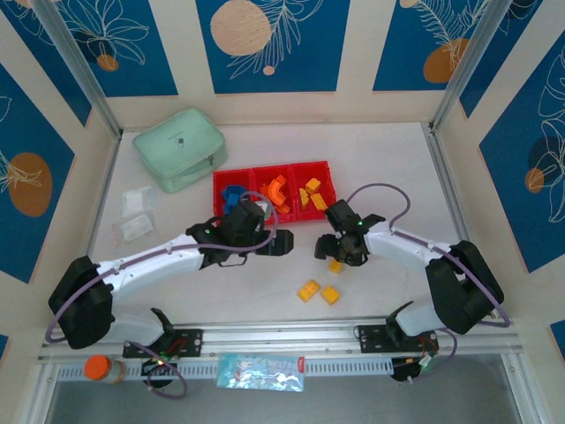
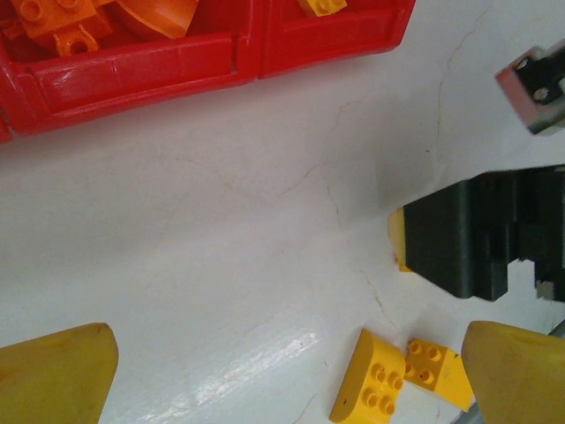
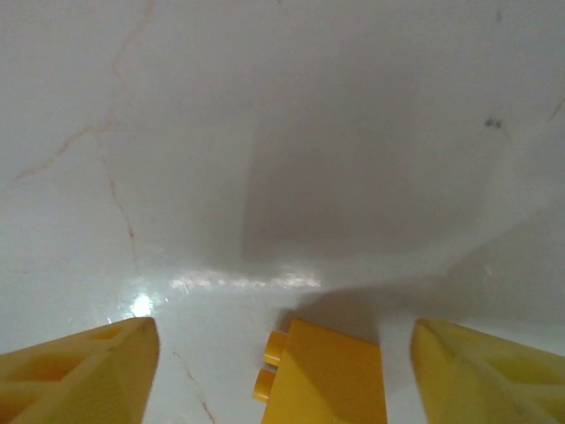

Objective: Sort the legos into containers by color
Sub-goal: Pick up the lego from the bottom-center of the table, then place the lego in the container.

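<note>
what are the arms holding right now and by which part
Nothing is held. The fingers of the right gripper straddle a small yellow plastic lego block with gaps on both sides; the left gripper stands open over the white table.

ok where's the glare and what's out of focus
Right wrist view: a glare spot on the glossy white tabletop, a soft shadow beyond the yellow plastic lego block, the right gripper's yellow fingertips blurred. Left wrist view: highlights on the bright-red plastic tray, the left gripper's fingertips soft. Top external view: even light, faint shadows.
</note>
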You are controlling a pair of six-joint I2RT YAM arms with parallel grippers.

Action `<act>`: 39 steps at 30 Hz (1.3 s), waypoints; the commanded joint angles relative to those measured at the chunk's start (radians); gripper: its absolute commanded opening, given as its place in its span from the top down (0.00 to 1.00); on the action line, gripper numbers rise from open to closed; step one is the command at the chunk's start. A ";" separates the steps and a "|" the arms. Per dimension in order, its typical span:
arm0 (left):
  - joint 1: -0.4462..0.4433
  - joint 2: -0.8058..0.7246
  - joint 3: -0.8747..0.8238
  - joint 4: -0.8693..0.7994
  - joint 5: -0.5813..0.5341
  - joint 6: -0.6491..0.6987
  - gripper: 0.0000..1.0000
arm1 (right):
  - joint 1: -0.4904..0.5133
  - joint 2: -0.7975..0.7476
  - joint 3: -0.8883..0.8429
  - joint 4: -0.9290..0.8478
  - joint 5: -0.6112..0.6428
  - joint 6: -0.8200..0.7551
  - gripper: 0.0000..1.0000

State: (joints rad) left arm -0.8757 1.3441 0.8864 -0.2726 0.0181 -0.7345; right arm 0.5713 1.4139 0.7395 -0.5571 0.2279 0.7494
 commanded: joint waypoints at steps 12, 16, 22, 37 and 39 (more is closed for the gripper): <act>-0.013 0.015 0.003 -0.004 -0.018 -0.001 0.01 | 0.033 0.019 -0.013 0.000 0.021 0.041 0.61; -0.013 0.013 0.009 -0.017 -0.022 0.006 0.01 | 0.033 0.014 0.005 -0.006 0.019 0.023 0.69; -0.009 0.011 0.021 -0.023 -0.024 0.016 0.01 | 0.033 -0.017 0.054 -0.038 0.020 -0.014 0.73; 0.078 0.013 0.146 -0.101 -0.039 0.096 0.01 | -0.084 0.174 0.473 -0.040 0.078 -0.227 0.73; 0.089 0.020 0.162 -0.107 -0.038 0.105 0.01 | -0.095 0.242 0.549 -0.041 0.098 -0.250 0.73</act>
State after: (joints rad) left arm -0.8036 1.3518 1.0031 -0.3412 -0.0082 -0.6666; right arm 0.4908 1.5887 1.2167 -0.5926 0.2924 0.5632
